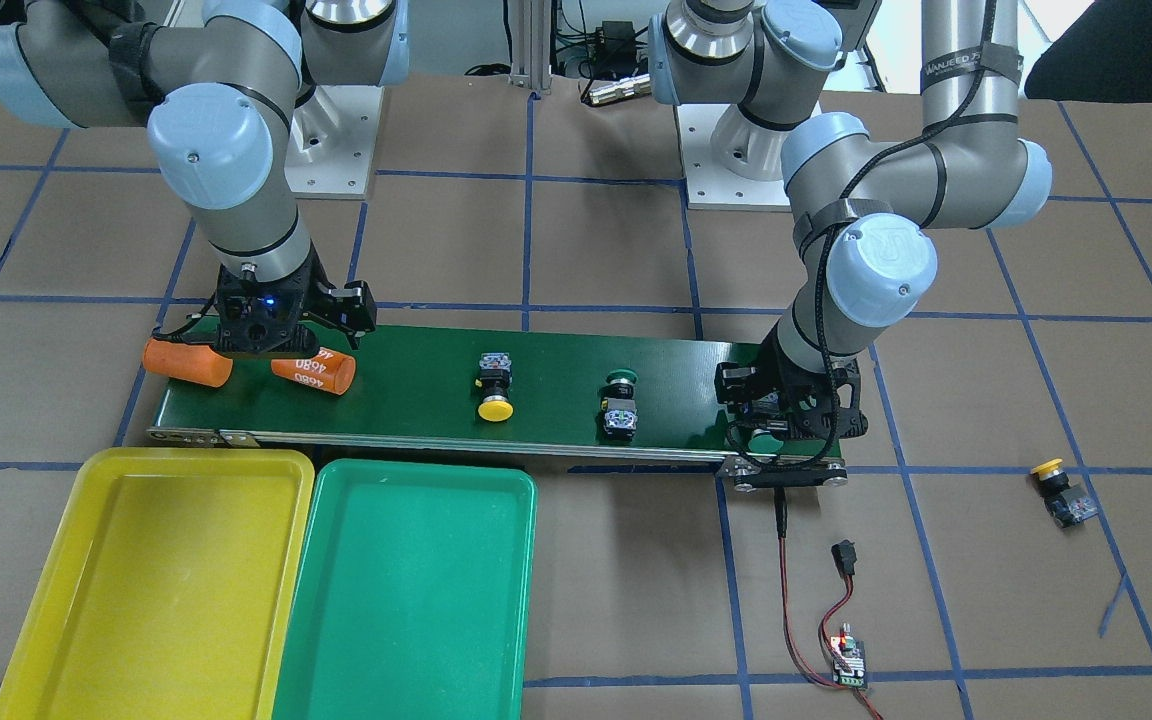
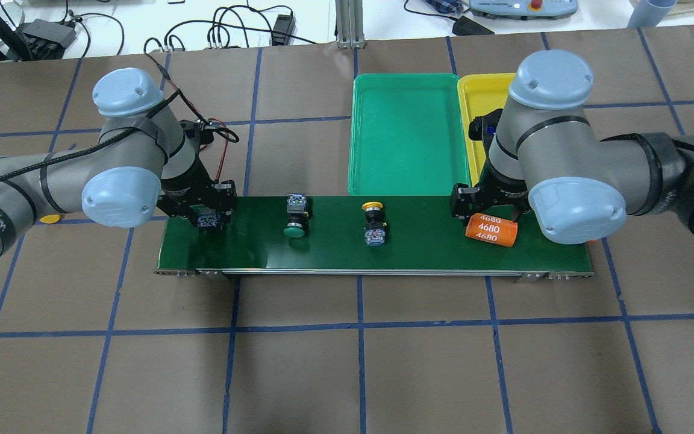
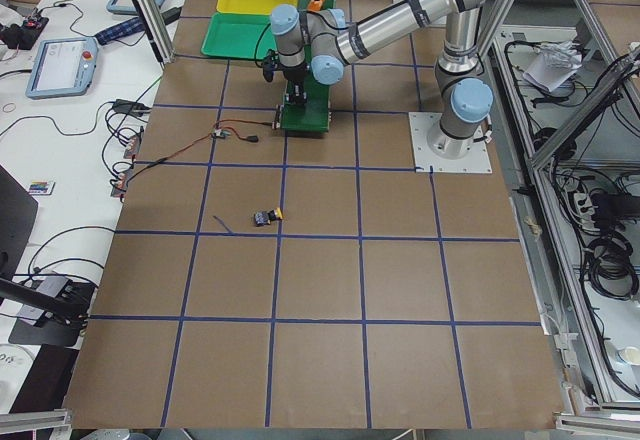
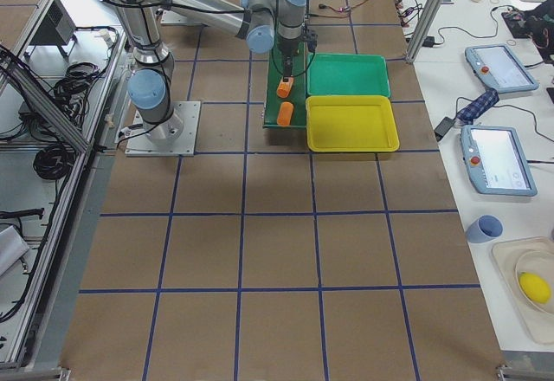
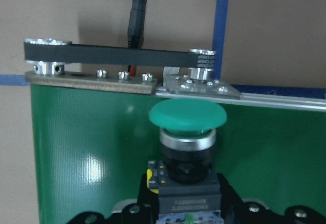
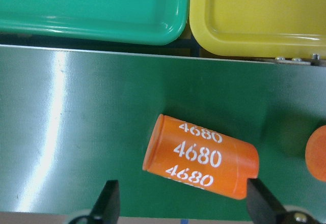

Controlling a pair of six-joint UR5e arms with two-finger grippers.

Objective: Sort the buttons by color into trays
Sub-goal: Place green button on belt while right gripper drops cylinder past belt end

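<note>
My left gripper (image 2: 205, 214) is at the left end of the conveyor belt, open above a green-capped button (image 5: 187, 117) that lies on the belt. A second green-capped button (image 2: 294, 228) and a yellow-capped button (image 2: 373, 208) lie mid-belt. Another yellow-capped button (image 1: 1061, 490) lies on the table off the belt's end. My right gripper (image 2: 485, 208) is open above the orange "4680" cylinder (image 6: 201, 158), with one finger on each side of it. The yellow tray (image 1: 66, 560) and green tray (image 1: 406, 600) stand empty beside the belt.
The dark-green conveyor belt (image 1: 416, 390) runs across the table. A second orange cylinder (image 1: 188, 362) lies at its end near my right gripper. A small circuit board (image 1: 848, 660) with red and black wires lies by the belt's other end.
</note>
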